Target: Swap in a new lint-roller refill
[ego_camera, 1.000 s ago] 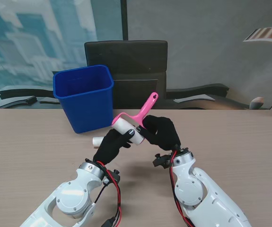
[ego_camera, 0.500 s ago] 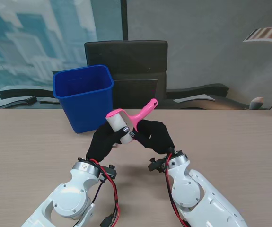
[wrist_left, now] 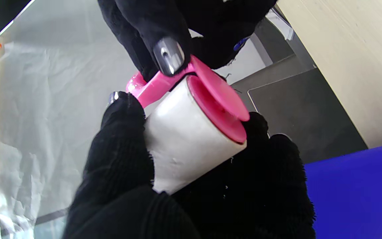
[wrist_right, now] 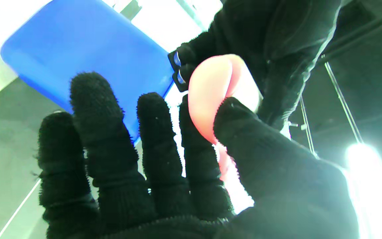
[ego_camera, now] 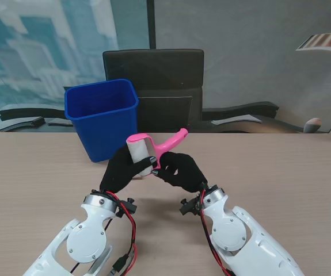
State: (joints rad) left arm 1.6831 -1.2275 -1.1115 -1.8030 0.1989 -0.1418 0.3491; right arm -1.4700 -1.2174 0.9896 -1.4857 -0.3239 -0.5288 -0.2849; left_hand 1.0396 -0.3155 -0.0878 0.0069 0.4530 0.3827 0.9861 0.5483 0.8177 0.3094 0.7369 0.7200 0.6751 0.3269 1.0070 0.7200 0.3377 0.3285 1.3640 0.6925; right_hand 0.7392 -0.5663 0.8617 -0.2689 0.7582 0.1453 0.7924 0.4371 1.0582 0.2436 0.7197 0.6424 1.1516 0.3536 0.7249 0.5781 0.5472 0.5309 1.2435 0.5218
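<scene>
2 black-gloved hands meet above the middle of the table [ego_camera: 280,167], both raised off the wood with the forearms rising from my near corners and angling inward. My left hand [ego_camera: 121,171] is curled around the white refill [ego_camera: 140,154] of the lint roller [ego_camera: 153,148]; from the left wrist camera I see the fingers [wrist_left: 118,156] wrapped along one side of the white cylinder and the thumb on the other side, so that hand is closed on the roll, which stands roughly upright with its pink end cap [wrist_left: 219,103] showing. My right hand [ego_camera: 179,171] has the pink handle [ego_camera: 172,140], which slants up and away to my right from the roll; the right wrist camera shows the thumb [wrist_right: 244,139] pressed on the pink plastic against the nearest finger, while the other 3 fingers [wrist_right: 98,132] stand nearly straight and loose beside it, gripping nothing that I can see. A metallic fingertip [wrist_left: 168,59] of the right hand rests on the pink frame right next to the end cap. Both hands are just touching or nearly so around the roller. Just beyond them and to my left sits the blue bin [ego_camera: 103,118] on the table, well clear of the wrists, with a black chair [ego_camera: 153,75] behind the far edge
</scene>
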